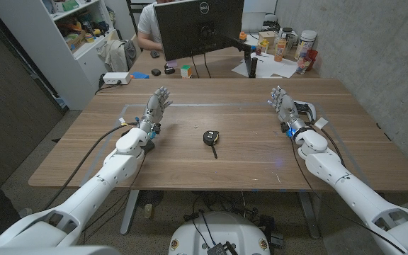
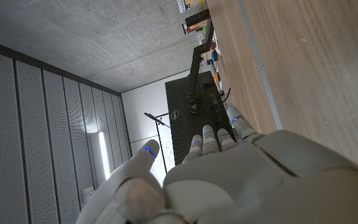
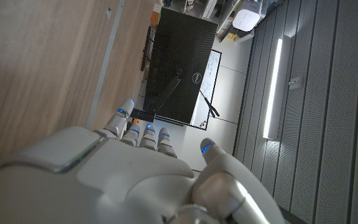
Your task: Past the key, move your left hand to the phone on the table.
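Key (image 1: 210, 137) mid-worktop (image 1: 246, 163), well apart to the right of left hand (image 1: 157, 106); fingers spread, holding nothing. Right hand (image 1: 282, 101) likewise open, empty.

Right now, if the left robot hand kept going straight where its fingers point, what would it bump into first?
The left robot hand points up and away across bare table. Nothing lies close ahead; probably the monitor beyond, though depth is unclear.

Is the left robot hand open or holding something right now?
Open. In the head view the left robot hand is held above the table with fingers apart and nothing in it, left of the key.
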Robot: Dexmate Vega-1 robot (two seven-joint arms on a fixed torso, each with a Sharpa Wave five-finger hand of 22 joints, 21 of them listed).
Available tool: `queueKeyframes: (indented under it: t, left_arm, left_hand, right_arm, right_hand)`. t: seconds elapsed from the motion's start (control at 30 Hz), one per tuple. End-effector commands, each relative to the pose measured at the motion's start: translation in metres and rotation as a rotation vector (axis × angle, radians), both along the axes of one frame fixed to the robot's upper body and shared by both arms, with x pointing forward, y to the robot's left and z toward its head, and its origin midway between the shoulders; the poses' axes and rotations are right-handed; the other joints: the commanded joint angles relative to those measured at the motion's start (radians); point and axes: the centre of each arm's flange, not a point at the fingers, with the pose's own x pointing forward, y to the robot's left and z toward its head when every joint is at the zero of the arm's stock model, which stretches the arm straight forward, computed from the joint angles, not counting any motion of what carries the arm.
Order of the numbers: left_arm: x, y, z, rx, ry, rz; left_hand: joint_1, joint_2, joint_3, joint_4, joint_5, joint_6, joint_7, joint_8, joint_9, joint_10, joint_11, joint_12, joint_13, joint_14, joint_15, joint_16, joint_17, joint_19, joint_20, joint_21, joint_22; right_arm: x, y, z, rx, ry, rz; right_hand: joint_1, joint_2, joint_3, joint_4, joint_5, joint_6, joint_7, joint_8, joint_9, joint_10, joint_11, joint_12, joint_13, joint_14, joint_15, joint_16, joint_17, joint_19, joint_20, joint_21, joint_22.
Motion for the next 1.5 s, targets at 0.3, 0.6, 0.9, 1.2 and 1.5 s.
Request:
queueKeyframes:
  t: [0.3,0.6,0.9,1.2,1.5]
  left_arm:
    - [-0.003,-0.006,0.002,0.026,0.005,0.023]
    - [-0.032,-0.003,0.010,0.110,-0.009,0.160]
    - [-0.062,0.001,0.013,0.310,0.024,0.306]
    - [-0.096,0.007,0.017,0.530,0.004,0.489]
    - [-0.133,0.010,0.015,0.735,-0.063,0.682]
  left_hand:
    - [0.001,0.105,0.007,0.000,0.005,-0.004,-0.004,0.007,0.004,0.003,0.007,0.008,0.003,-0.012,-0.002,0.008,0.001,-0.139,0.007,0.022,0.005]
    - [0.022,0.094,0.040,-0.010,0.010,0.092,-0.047,0.029,0.002,0.146,-0.020,0.046,0.003,0.195,0.026,0.073,-0.009,-0.023,0.147,0.036,0.004]
    - [0.034,0.070,0.071,-0.020,-0.005,0.256,-0.090,0.072,0.006,0.265,-0.011,0.073,0.006,0.308,0.048,0.093,-0.018,0.045,0.176,0.035,0.004]
    - [0.025,0.045,0.062,-0.024,-0.019,0.344,-0.108,0.094,0.006,0.311,-0.008,0.082,0.007,0.348,0.082,0.099,-0.018,0.048,0.194,0.021,0.004]
    - [0.058,0.020,0.081,-0.071,-0.040,0.435,-0.118,0.108,0.006,0.401,-0.008,0.104,0.012,0.428,0.073,0.108,-0.027,0.039,0.201,-0.010,0.006]
  right_arm:
    - [0.005,-0.001,0.000,0.003,-0.008,0.005]
    - [0.006,-0.003,-0.003,0.012,-0.004,0.004]
    - [0.009,-0.004,-0.004,0.023,0.000,0.007]
    - [0.011,-0.004,-0.006,0.024,0.001,0.008]
    - [0.013,-0.004,-0.006,0.028,0.001,0.011]
  right_hand:
    - [0.007,0.114,0.006,0.000,0.007,-0.009,-0.001,0.006,0.003,-0.008,-0.004,0.005,0.004,-0.007,-0.002,0.005,0.003,-0.090,-0.046,0.022,0.003]
    - [0.007,0.114,0.006,0.000,0.007,-0.009,-0.002,0.006,0.003,-0.008,-0.001,0.004,0.004,-0.007,-0.002,0.004,0.003,-0.089,-0.045,0.019,0.003]
    - [0.007,0.113,0.005,0.000,0.007,-0.010,-0.001,0.005,0.003,-0.008,0.001,0.004,0.004,-0.006,-0.001,0.004,0.003,-0.088,-0.044,0.016,0.003]
    - [0.006,0.112,0.005,0.001,0.007,-0.010,0.000,0.005,0.003,-0.006,0.000,0.004,0.004,-0.007,-0.001,0.003,0.003,-0.087,-0.044,0.014,0.003]
    - [0.005,0.112,0.004,0.001,0.007,-0.010,0.001,0.005,0.003,-0.006,0.003,0.004,0.004,-0.006,-0.001,0.003,0.003,-0.086,-0.043,0.011,0.003]
